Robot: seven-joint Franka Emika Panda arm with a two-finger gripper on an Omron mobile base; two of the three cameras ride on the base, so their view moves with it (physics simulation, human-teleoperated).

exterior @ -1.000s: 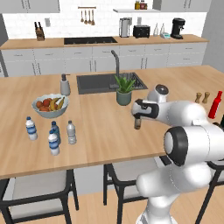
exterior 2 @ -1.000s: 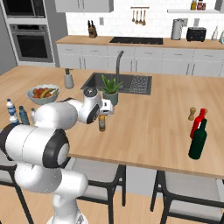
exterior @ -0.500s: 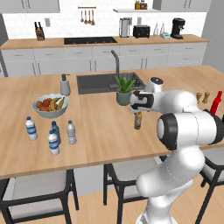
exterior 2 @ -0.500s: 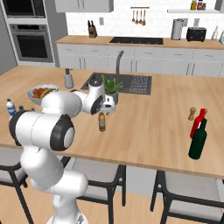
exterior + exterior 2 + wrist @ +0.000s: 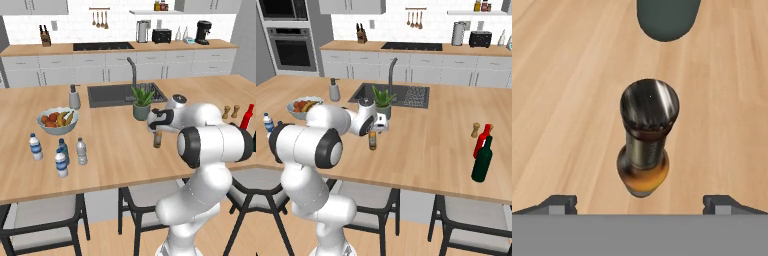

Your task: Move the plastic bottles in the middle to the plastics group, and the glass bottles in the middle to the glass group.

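Observation:
The slim amber glass bottle [image 5: 158,140] [image 5: 372,141] stands upright mid-counter, in front of the potted plant. My gripper [image 5: 158,123] [image 5: 378,126] hangs directly over it, open and holding nothing. In the hand view I look down on the bottle's dark cap [image 5: 649,105], with my gripper [image 5: 639,204] spread wide and a fingertip [image 5: 559,203] low on each side, clear of the bottle. Several small plastic bottles [image 5: 62,155] stand together at the counter's left front; one [image 5: 268,122] shows at the left edge. The red bottle [image 5: 483,139] [image 5: 247,116] and the green bottle [image 5: 482,160] stand at the right.
A potted plant [image 5: 142,103] [image 5: 383,100] stands just behind the amber bottle; its dark pot [image 5: 668,17] is close to the bottle. A fruit bowl [image 5: 57,120] and soap dispenser [image 5: 74,96] sit left of the sink [image 5: 125,94]. Wooden shakers [image 5: 230,111] stand near the red bottle.
The arm's elbow has risen higher above the base while the hand stays over the amber bottle. The jaws remain open and the bottle has not moved.

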